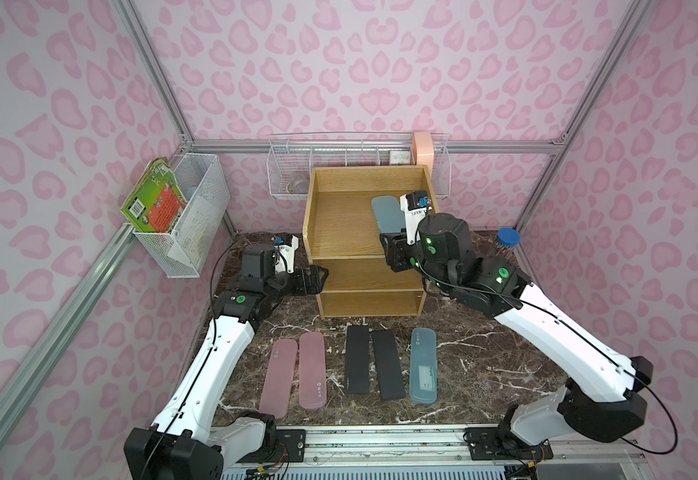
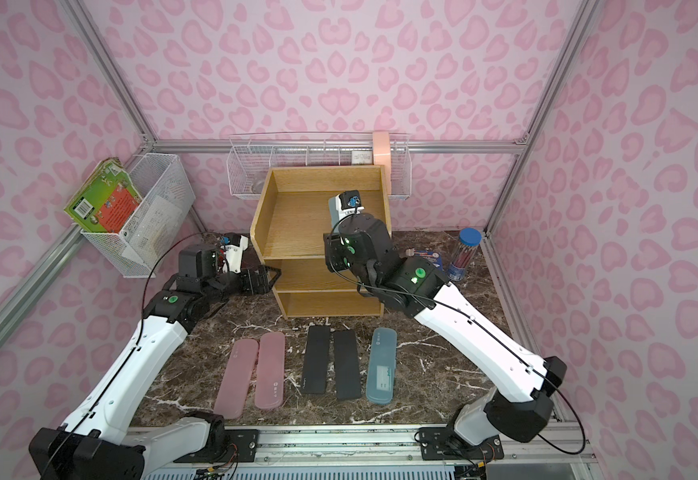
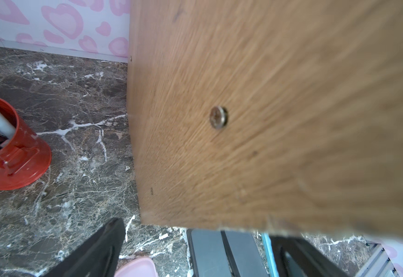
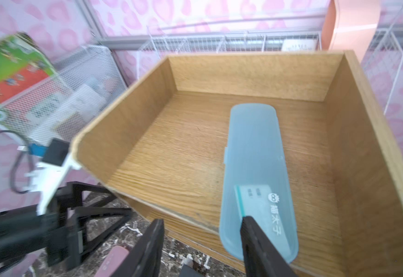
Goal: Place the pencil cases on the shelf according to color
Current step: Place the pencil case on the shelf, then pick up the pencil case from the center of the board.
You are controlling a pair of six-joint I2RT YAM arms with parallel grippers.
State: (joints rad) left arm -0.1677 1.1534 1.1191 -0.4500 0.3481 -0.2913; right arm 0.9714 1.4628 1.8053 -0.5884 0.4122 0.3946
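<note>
I judge this to be the letting-go step for the first colour. A light-blue case (image 4: 253, 156) lies flat on the top tier of the shelf (image 4: 147, 156), right of centre in the right wrist view, with its near end at the front lip. My right end effector (image 4: 202, 221) has its jaws apart; one finger crosses over the case's near end and nothing is pinched between them. My left end effector (image 3: 195, 230) is spread wide and empty, close against the shelf's outer side wall.

Next, as I see it, I need to draw the right arm clear without dragging the case. Then I go for the second light-blue case (image 1: 423, 365), lower right of centre in a top view. It lies on the surface (image 1: 484, 353) beside the black cases (image 1: 356, 359) and the pink cases (image 1: 313, 370).

The right wrist view shows my right jaws; both top views show them too. Only the left wrist view shows the red pen cup (image 3: 10, 148), at its left edge.
</note>
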